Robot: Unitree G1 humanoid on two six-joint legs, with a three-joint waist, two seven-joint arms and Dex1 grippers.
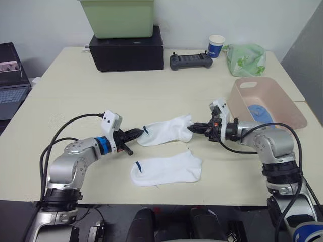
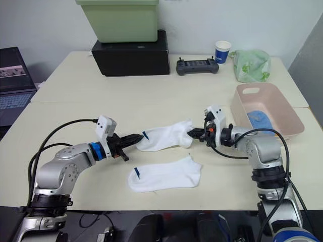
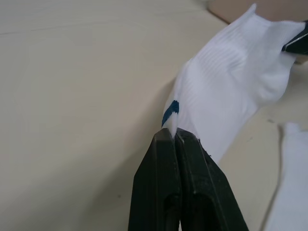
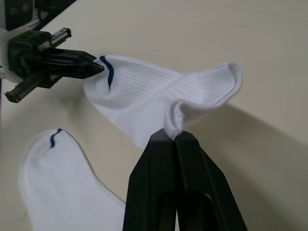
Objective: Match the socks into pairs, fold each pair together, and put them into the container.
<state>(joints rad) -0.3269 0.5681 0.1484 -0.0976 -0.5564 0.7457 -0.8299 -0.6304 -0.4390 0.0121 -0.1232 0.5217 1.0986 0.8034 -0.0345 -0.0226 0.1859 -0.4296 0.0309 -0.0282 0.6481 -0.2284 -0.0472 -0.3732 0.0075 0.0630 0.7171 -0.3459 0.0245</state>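
Both grippers, left [image 1: 142,133] and right [image 1: 194,128], pinch 1 ribbed white sock [image 1: 166,130]; its twin [image 1: 166,169] lies flat nearby.

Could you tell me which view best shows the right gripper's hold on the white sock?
The right wrist view: the right gripper pinches the held sock at its cuff edge. The eye views show that grip small and side-on; the left wrist view shows just a fingertip at the far end.
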